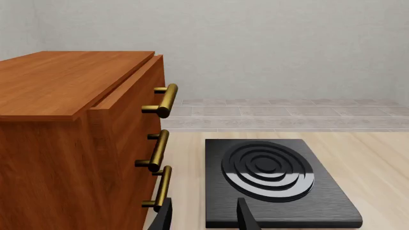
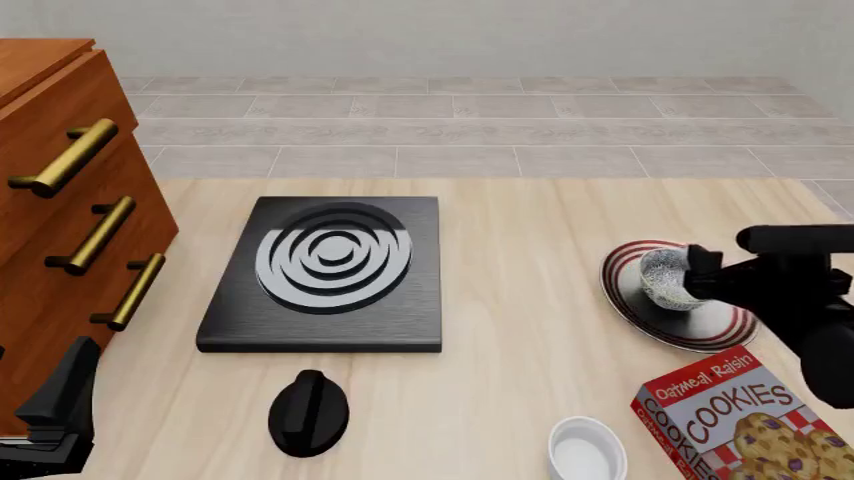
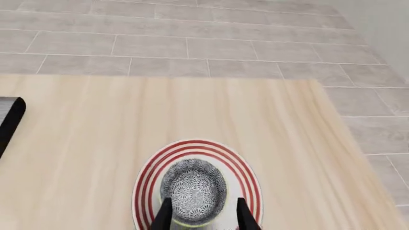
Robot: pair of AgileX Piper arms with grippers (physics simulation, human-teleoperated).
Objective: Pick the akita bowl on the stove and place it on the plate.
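Note:
The akita bowl (image 3: 193,188), dark outside and speckled grey-white inside, sits on the red-striped plate (image 3: 143,177) at the right of the table, where the front view shows the bowl (image 2: 662,279) on the plate (image 2: 694,335). My right gripper (image 3: 204,216) is open, one finger on each side of the bowl, reaching in from the right (image 2: 691,276). The black stove (image 2: 400,320) lies left of centre with its ringed burner (image 2: 331,258) bare. My left gripper (image 1: 204,218) is open and holds nothing, low at the front left (image 2: 56,405), short of the stove (image 1: 319,211).
A wooden cabinet (image 2: 54,250) with brass handles stands at the left, close to the left arm. A black round knob (image 2: 308,412) lies in front of the stove. A small white bowl (image 2: 587,452) and a cookies box (image 2: 734,425) sit at the front right.

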